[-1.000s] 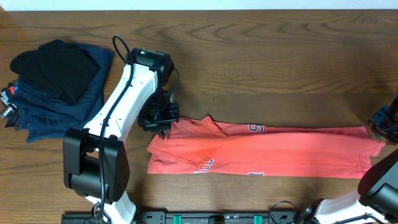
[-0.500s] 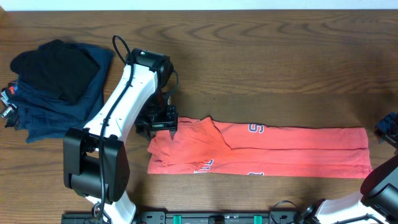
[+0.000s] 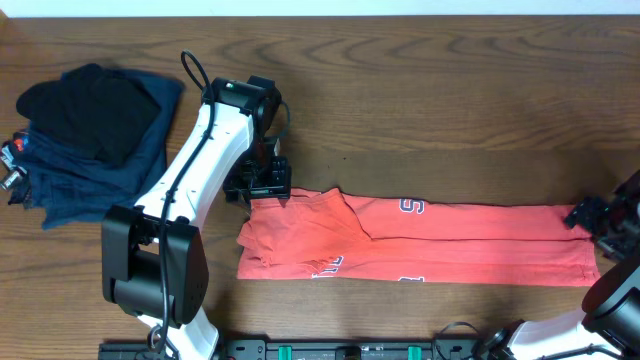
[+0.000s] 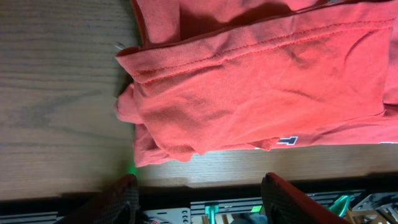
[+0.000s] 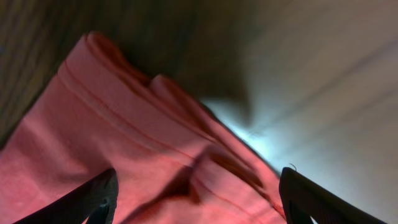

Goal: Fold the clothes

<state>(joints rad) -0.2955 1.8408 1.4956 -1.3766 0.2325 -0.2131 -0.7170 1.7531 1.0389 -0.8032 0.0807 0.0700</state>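
The clothes, a coral-red T-shirt [image 3: 420, 245], lie folded into a long flat strip across the front of the table, with bits of lettering showing. My left gripper [image 3: 262, 190] hovers at the strip's far left corner, open and holding nothing. In the left wrist view the shirt [image 4: 261, 81] fills the upper part, and the gripper [image 4: 199, 196] has the table's front edge and the rail between its fingers. My right gripper [image 3: 592, 216] is over the strip's right end. Seen from the right wrist, this gripper [image 5: 196, 199] stands open just above the shirt's folded hem [image 5: 137, 155].
A pile of navy blue garments [image 3: 70, 175] topped by a black one [image 3: 95, 110] sits at the table's left side. A small red and metal object [image 3: 10, 165] lies at the left edge. Arm bases and a rail [image 3: 330, 350] line the front edge.
Both grippers opened and let go of the shirt. The right end dropped flat and shortened; the right gripper moved left over it. The left gripper shifted slightly back.
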